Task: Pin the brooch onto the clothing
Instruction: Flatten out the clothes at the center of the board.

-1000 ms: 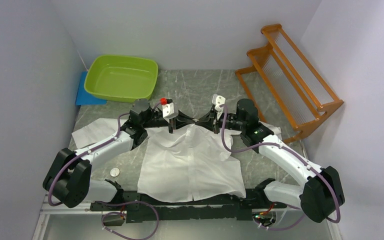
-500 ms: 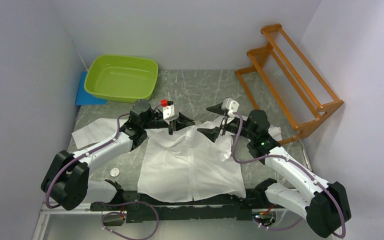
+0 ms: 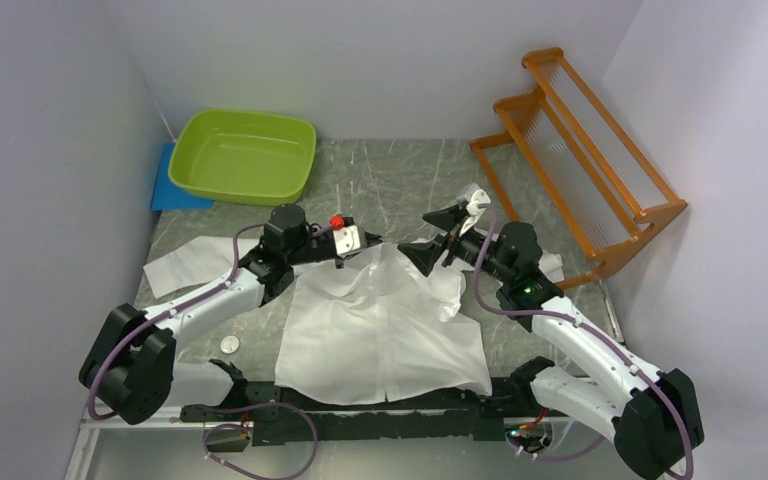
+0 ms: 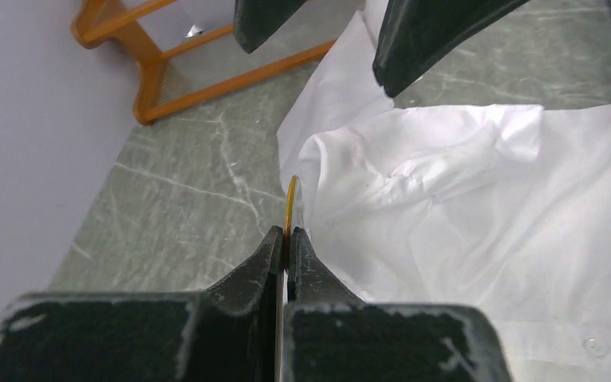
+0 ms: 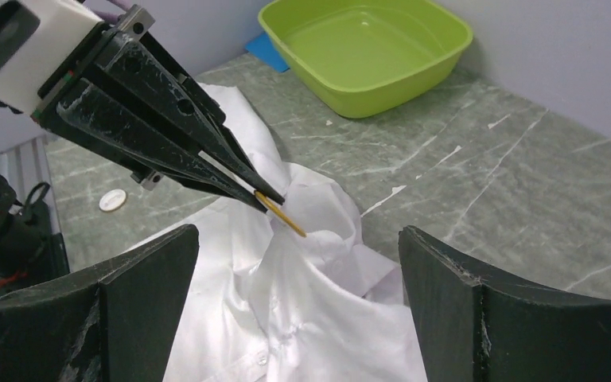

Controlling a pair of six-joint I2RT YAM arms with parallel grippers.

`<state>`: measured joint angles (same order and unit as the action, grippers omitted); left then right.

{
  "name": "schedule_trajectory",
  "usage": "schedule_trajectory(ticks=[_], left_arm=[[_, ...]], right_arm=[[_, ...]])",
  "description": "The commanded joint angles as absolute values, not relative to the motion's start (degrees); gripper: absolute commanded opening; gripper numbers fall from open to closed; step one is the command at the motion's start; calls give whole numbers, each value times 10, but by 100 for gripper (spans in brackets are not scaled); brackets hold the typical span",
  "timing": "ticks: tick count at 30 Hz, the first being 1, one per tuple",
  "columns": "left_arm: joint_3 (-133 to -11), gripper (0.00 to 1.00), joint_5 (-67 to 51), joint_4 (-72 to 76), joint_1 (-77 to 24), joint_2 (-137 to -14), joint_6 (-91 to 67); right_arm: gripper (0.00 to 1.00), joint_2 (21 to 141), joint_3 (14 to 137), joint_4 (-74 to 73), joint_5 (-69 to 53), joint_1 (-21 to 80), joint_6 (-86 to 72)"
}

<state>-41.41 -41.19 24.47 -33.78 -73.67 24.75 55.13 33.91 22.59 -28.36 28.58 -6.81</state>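
On table [image 3: 410, 180], shirt [image 3: 380, 320] spread flat; aim for bunched collar [image 3: 390, 258]. Pinch fabric taut w/ R gripper [image 3: 438, 232], wide open & empty beside it. Then w/ L gripper [image 4: 286, 239], clamped on brooch [image 4: 292, 199] edge-on just over fold, drive pin shallow, low angle.

Overhead; opposed wrist closeups, seemingly low

Left-wrist view: brooch [image 4: 292, 199] shows edge-on only, a thin gold sliver pinched in the left gripper [image 4: 286, 239] tips; face and pin unreadable. From above it is too small to find. Shirt [image 3: 380, 320] sleeve partly behind right arm [image 3: 580, 330]. Small round disc [image 3: 229, 344] beside shirt: unidentifiable. Blue mat [image 3: 163, 188] mostly under green basin [image 3: 245, 155].
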Motion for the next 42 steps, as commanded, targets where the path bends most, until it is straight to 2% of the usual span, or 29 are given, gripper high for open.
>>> schedule_trajectory(ticks=[1, 8, 14, 25, 27, 30, 32, 40, 42], left_arm=[[-409, 3, -351, 266, -349, -740, 309], [-396, 3, -278, 288, -370, -756, 368], [-388, 3, -260, 275, -390, -766, 454], [-380, 3, -116, 303, -473, -795, 535], [-372, 10, -94, 312, -486, -795, 553], [-361, 44, -50, 330, -506, -791, 583], [-351, 57, -29, 347, -518, -787, 604], [-336, 93, 28, 341, -547, -704, 631], [-335, 94, 36, 311, -547, -668, 615]], right_arm=[[100, 517, 327, 230, -247, 284, -132], [100, 498, 324, 163, -222, 284, -151], [100, 487, 305, 150, -218, 284, -158], [100, 463, 294, 104, -188, 284, -164], [100, 457, 294, 91, -178, 283, -162], [100, 454, 293, 78, -168, 283, -162], [100, 455, 291, 74, -166, 283, -165], [100, 474, 311, 49, -183, 284, -164], [100, 483, 315, 38, -182, 284, -166]])
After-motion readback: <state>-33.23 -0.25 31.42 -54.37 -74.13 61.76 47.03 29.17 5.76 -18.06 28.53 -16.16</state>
